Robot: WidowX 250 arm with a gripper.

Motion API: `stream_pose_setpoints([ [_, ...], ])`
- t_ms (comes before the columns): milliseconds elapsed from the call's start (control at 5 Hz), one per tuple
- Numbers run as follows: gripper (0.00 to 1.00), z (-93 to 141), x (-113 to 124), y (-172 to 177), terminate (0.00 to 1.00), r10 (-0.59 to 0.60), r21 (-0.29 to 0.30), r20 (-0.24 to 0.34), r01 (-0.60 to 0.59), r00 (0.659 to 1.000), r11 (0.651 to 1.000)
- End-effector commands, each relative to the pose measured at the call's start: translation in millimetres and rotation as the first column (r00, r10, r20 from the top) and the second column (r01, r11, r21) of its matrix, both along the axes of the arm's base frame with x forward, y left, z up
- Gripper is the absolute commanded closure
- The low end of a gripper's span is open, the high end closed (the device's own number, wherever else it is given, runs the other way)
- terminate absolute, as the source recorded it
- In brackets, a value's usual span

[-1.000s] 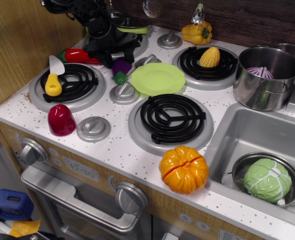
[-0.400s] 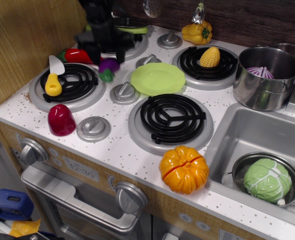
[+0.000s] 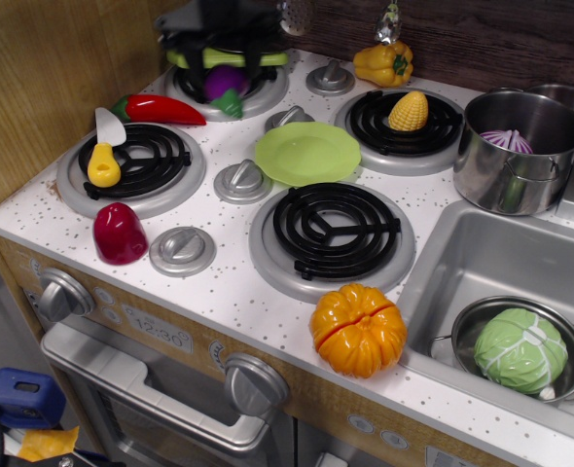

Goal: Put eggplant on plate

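The eggplant [image 3: 223, 84], dark purple with a green cap pointing down to the right, hangs at the back left of the stove. My black gripper [image 3: 229, 70] comes down from the top edge, blurred, with a finger on each side of the eggplant, shut on it. A dark pan with lime-green handles [image 3: 183, 59] lies on the back-left burner, just behind and under the eggplant. Only the pan's handles show on both sides of the gripper. Whether the eggplant touches the pan cannot be told.
A paler mint-green wavy plate [image 3: 307, 153] sits mid-stove. A red chili [image 3: 157, 109], a yellow-handled knife [image 3: 102, 167] and a dark-red pepper [image 3: 119, 233] lie to the left. Corn [image 3: 409, 112], a yellow bell pepper [image 3: 384, 63], a steel pot [image 3: 517, 148], a pumpkin [image 3: 358, 329] and the sink [image 3: 482, 258] are to the right.
The gripper took the eggplant from the stove top beside the mint plate, carried it left, then lifted it back over the back-left burner and the pan.
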State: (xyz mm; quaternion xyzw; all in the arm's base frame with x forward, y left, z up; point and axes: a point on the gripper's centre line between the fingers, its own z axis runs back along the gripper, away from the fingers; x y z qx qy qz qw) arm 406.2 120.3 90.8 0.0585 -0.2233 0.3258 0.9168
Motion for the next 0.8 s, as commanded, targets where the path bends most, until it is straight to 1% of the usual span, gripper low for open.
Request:
stream_pose_setpoints([
  [0, 1.00, 19, 18, -24, 0.00, 0.031, -0.038, 0.112, -0.027, 0.993, 0.999],
  [200, 1.00, 1, 22, -33, 0.00, 0.025, -0.090, 0.122, -0.014, 0.992, 0.996],
  [400, 1.00, -5, 19, -38, 0.00, 0.038, -0.122, 0.121, -0.023, 0.992, 0.992],
  [600, 0.00, -8, 18, -38, 1.00, 0.041, -0.144, 0.127, -0.022, 0.991, 0.989],
])
